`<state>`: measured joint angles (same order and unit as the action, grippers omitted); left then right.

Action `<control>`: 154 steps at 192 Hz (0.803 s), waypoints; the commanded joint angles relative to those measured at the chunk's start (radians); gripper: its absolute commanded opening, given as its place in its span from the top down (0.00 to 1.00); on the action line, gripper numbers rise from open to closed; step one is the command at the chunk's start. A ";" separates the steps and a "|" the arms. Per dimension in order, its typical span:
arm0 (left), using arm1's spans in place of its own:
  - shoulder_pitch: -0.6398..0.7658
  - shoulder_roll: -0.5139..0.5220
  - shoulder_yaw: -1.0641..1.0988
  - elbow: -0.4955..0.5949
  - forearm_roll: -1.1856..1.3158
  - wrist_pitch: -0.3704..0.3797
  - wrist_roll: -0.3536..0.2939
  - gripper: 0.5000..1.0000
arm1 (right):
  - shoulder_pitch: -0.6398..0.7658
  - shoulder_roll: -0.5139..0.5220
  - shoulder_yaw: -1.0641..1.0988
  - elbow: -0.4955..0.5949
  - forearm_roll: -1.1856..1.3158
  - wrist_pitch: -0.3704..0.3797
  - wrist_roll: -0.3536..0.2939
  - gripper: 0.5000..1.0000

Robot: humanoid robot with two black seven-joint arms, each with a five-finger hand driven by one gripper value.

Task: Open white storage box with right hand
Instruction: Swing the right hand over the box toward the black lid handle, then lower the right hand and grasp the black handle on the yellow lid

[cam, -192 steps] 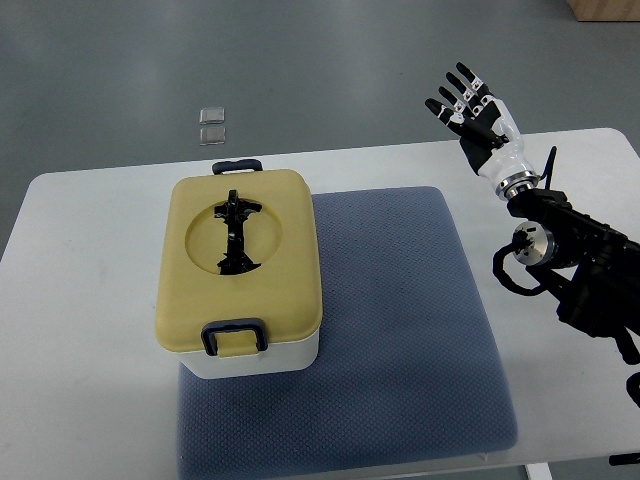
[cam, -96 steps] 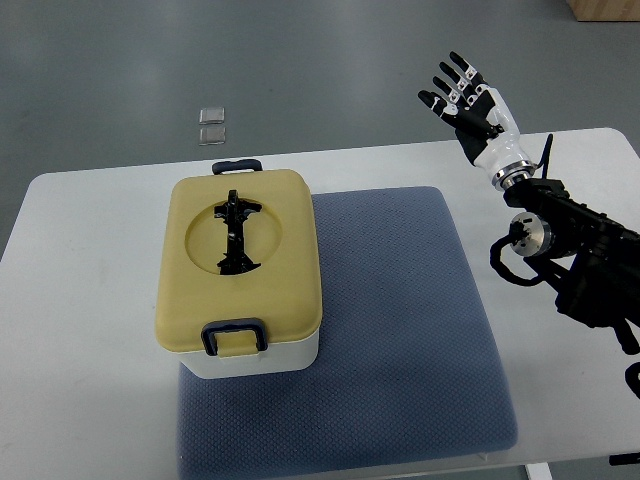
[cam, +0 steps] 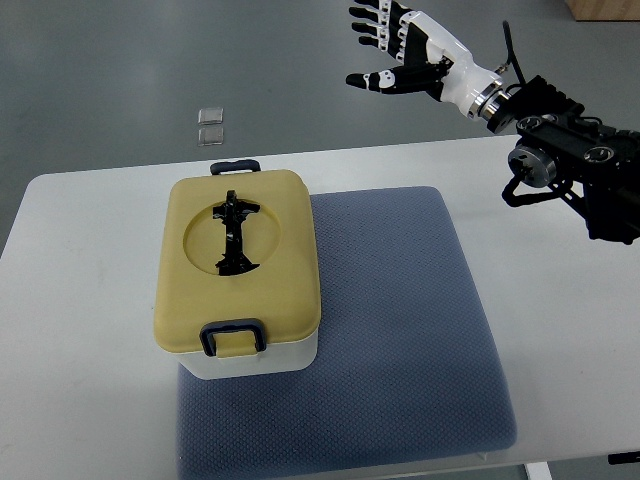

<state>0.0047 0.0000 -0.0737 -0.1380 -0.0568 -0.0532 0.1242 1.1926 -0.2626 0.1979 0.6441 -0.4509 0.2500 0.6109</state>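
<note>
Raised and swung left since a moment ago, my right robot hand (cam: 408, 50) hovers beyond the table (cam: 90, 400), fingers spread, holding nothing. White storage box (cam: 240, 275) sits closed on the blue mat (cam: 400, 330).

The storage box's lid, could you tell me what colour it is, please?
The lid is mustard yellow, with dark blue latches; the top view shows it.
</note>
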 commanded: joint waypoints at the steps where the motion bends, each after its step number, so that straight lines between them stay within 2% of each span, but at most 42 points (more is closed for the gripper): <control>1: 0.000 0.000 0.000 0.000 0.000 0.001 0.000 0.00 | 0.081 -0.010 -0.025 0.039 -0.193 0.046 0.000 0.14; 51: 0.000 0.000 0.000 0.000 0.000 -0.001 0.000 0.00 | 0.269 0.011 -0.055 0.201 -0.667 0.138 0.000 0.14; 85: 0.000 0.000 0.000 0.000 0.000 0.001 0.000 0.00 | 0.372 0.104 -0.083 0.293 -0.877 0.175 0.000 0.14; 125: 0.000 0.000 0.000 0.000 0.000 0.001 0.000 0.00 | 0.456 0.189 -0.192 0.307 -0.959 0.173 0.000 0.15; 146: 0.000 0.000 0.000 0.000 0.000 0.001 0.000 0.00 | 0.466 0.224 -0.232 0.302 -1.029 0.161 0.000 0.18; 154: 0.000 0.000 0.000 0.000 0.000 0.001 0.000 0.00 | 0.464 0.224 -0.233 0.299 -1.057 0.158 0.000 0.22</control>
<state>0.0044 0.0000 -0.0736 -0.1381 -0.0568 -0.0527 0.1242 1.6529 -0.0565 -0.0121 0.9504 -1.4420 0.4174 0.6111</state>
